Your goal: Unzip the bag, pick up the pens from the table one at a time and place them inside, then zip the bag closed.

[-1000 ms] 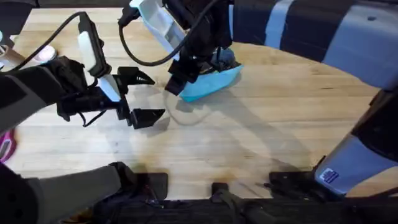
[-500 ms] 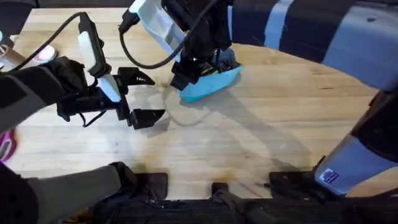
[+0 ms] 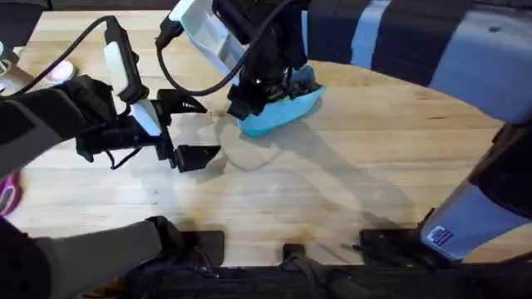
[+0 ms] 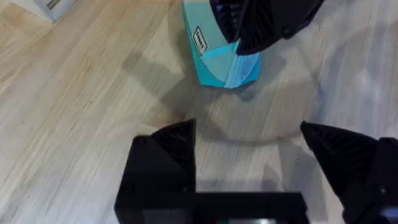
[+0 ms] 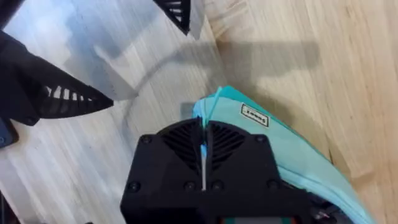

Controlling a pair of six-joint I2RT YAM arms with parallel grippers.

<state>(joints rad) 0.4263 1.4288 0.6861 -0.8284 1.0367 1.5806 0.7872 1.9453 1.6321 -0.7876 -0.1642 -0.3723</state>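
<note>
The bag [image 3: 283, 112] lies on the table [image 3: 332, 183], far from the arm bases and a little left of the table's middle. It is a light-blue pouch with a small white label [image 5: 254, 115] near its tapered end.

The right gripper [image 3: 241, 105] sits at the bag's near-left end. In the right wrist view its two black fingers are pressed together with a thin strip of light-blue material [image 5: 203, 149] caught between them, so the jaws are closed on the bag's edge, probably at the zipper end, though the pull tab itself cannot be made out. The left wrist view shows the same thing from the other side: the right gripper [image 4: 249, 37] clamped over the top of the bag [image 4: 214, 59], whose pointed end [image 4: 239, 78] faces the left arm.

The left gripper [image 3: 193, 129] hovers to the left of the bag, apart from it. Its jaws are spread wide with nothing between them; the bare table shows in the gap between the two black fingers [image 4: 168, 149]. One finger lies nearer the bag, the other nearer the arm bases.

A grey shadow on the table runs from the bag toward the left gripper.
</note>
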